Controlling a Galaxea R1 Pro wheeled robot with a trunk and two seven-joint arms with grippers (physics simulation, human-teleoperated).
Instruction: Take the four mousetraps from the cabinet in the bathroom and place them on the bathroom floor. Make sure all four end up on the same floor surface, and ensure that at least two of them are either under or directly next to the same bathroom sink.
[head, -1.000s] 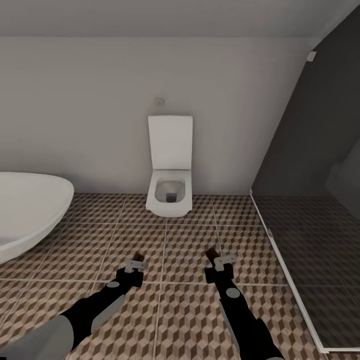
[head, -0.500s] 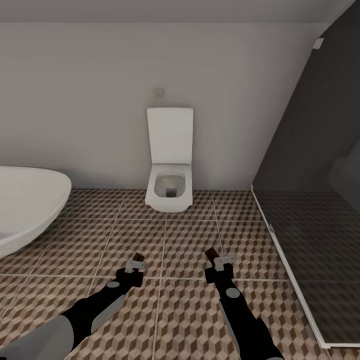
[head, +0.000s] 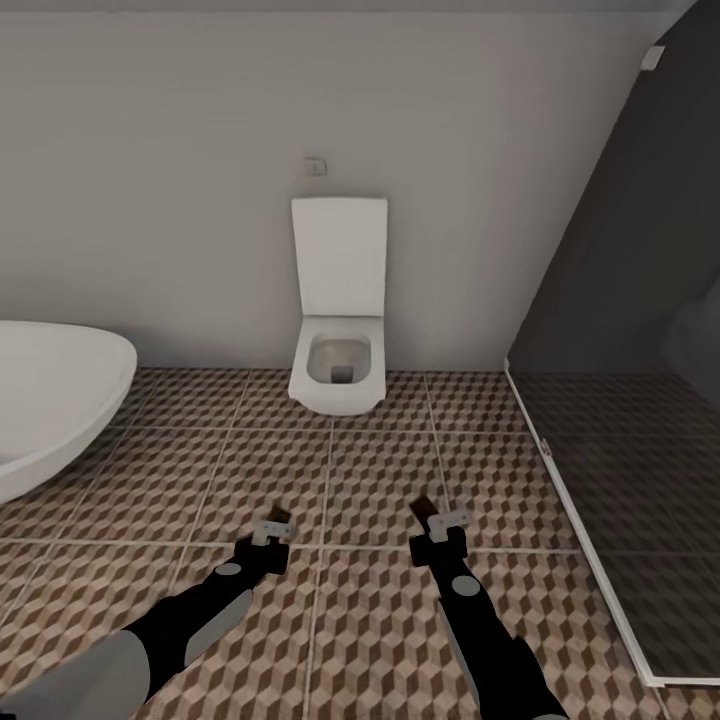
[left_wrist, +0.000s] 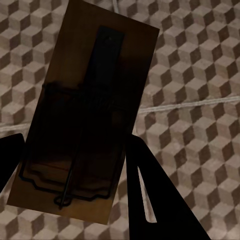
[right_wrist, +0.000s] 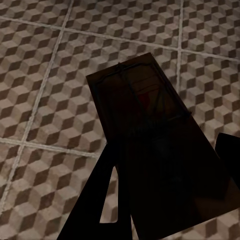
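Carrying two traps at once, the robot faced a white toilet (head: 338, 345) on the far wall. The left gripper (head: 272, 528) had its fingers clamped on a small flat tan wooden mousetrap (left_wrist: 85, 120) with dark wire parts. The right gripper (head: 438, 522) gripped another flat brown wooden mousetrap (right_wrist: 150, 150) the same way. Both traps hung above the bathroom floor (head: 380, 480) with its brown and beige cube tiles. A white rounded tub (head: 50, 400) sat to the left, and a dark glass shower wall (head: 620, 300) stood to the right. I think this was the carrying step. Next, the robot probably needed to find a sink and lower both traps beside it.
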